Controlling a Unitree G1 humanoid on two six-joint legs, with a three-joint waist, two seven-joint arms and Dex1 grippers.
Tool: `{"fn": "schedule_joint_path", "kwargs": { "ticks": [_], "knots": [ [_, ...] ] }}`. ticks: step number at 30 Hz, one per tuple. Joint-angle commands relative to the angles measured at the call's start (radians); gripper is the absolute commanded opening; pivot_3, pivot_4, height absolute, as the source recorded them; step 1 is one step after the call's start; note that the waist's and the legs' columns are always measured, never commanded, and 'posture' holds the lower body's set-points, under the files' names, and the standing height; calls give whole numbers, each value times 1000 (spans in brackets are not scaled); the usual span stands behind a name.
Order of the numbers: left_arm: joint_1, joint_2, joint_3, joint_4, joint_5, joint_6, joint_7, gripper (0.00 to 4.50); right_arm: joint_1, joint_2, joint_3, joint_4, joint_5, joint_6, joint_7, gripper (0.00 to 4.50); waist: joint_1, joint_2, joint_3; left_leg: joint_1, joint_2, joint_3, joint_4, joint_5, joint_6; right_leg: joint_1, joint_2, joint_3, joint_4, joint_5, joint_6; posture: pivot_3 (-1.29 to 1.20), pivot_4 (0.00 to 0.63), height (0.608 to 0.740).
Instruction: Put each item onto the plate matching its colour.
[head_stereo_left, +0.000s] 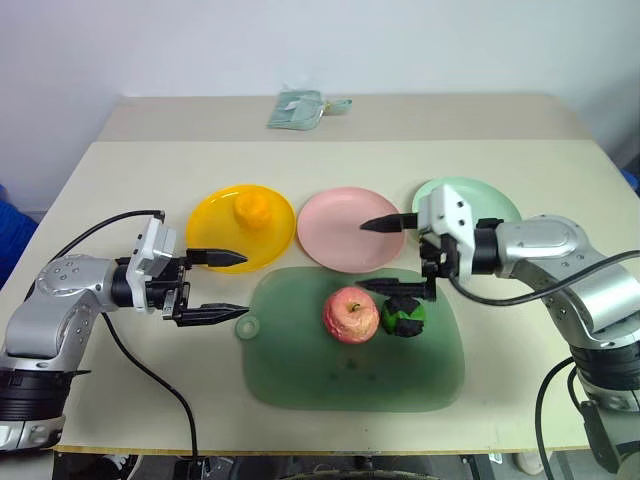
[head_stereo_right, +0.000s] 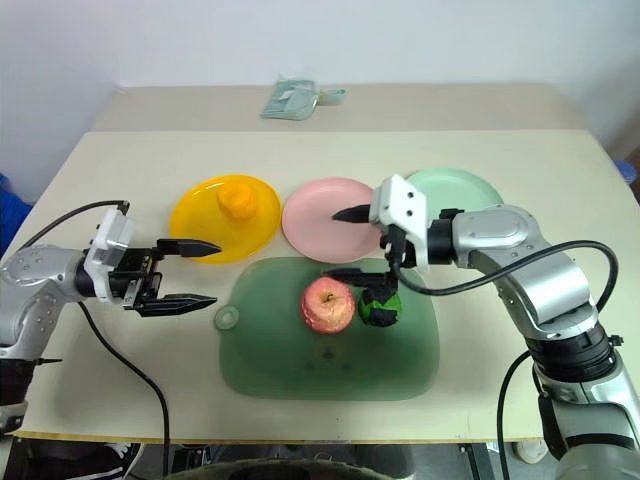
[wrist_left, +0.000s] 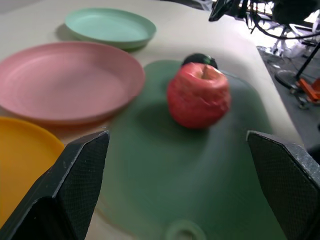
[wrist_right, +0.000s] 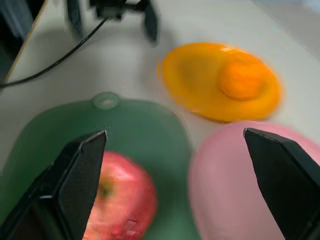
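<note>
An orange-yellow fruit (head_stereo_left: 250, 210) sits on the yellow plate (head_stereo_left: 215, 238). The pink plate (head_stereo_left: 335, 238) beside it is bare. My right arm partly covers the mint green plate (head_stereo_left: 482, 196). A red apple (head_stereo_left: 351, 315) and a dark green-and-black ball (head_stereo_left: 403, 317) lie side by side, close together, on the dark green mat (head_stereo_left: 340, 375). My left gripper (head_stereo_left: 246, 285) stands open left of the mat, pointing toward the apple (wrist_left: 198, 95). My right gripper (head_stereo_left: 360, 256) is open, its upper finger over the pink plate's edge and its lower finger just above the ball.
A folded pale green cloth (head_stereo_left: 300, 107) lies at the back of the table. A black cable (head_stereo_left: 150, 370) trails from my left arm across the front left of the table. The mat has a handle hole (head_stereo_left: 247, 327) on its left side.
</note>
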Motion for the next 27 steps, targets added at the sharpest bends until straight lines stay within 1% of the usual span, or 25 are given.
{"fn": "schedule_joint_path", "kwargs": {
  "ticks": [1, 3, 4, 7, 12, 17, 22, 27],
  "knots": [
    [12, 17, 46, -56, -45, 14, 0, 4472, -33, 5, 33, -45, -13, 56, -34, 4500, 1, 0, 0, 0, 0, 0, 0, 0, 0, 0, 0, 0, 0, 0, 0, 0, 150, 738],
    [20, 16, 51, -63, -43, 9, 5, 4472, -40, 1, 64, -41, -34, 73, -39, 4500, -1, 0, 0, 0, 0, 0, 1, 0, 0, 0, 0, 0, 0, 0, 0, 0, 150, 738],
    [23, 15, 53, -63, -39, 3, 7, 4472, -39, -11, 89, -36, -66, 52, -34, 4500, -1, 0, 0, 0, 0, 0, 0, 0, 0, 0, 0, 0, 0, 0, 0, 0, 150, 738],
    [32, 11, 57, -67, -40, 6, 10, 4472, -36, -26, 116, -43, -75, 57, -9, 4500, -2, 0, 0, 0, 0, 0, 0, 0, 0, 0, 0, 0, 0, 0, 0, 0, 150, 738],
    [33, 7, 58, -68, -40, 6, 17, 4472, -19, -47, 112, -59, -46, 89, 38, 4500, -2, 0, 0, -1, 0, 1, 0, 0, 0, 0, 0, 0, 0, 0, 0, 0, 150, 738],
    [31, -3, 52, -68, -36, 1, 26, 4472, -14, -40, 109, -47, -30, 113, 55, 4500, -2, 0, 0, -1, 0, 1, 0, 0, 0, 0, 0, 0, 0, 0, 0, 0, 150, 738],
    [25, -8, 51, -64, -33, -2, 29, 4472, 3, -47, 151, -37, -82, 70, 60, 4500, -2, 0, 0, 0, 0, 1, 0, 0, 0, 0, 0, 0, 0, 0, 0, 0, 150, 738],
    [26, -4, 49, -66, -31, -6, 31, 4472, 11, -40, 166, -43, -90, 65, 69, 4500, -2, 0, 0, 0, 0, 1, 0, 0, 0, 0, 0, 0, 0, 0, 0, 0, 150, 738]
  ]
}}
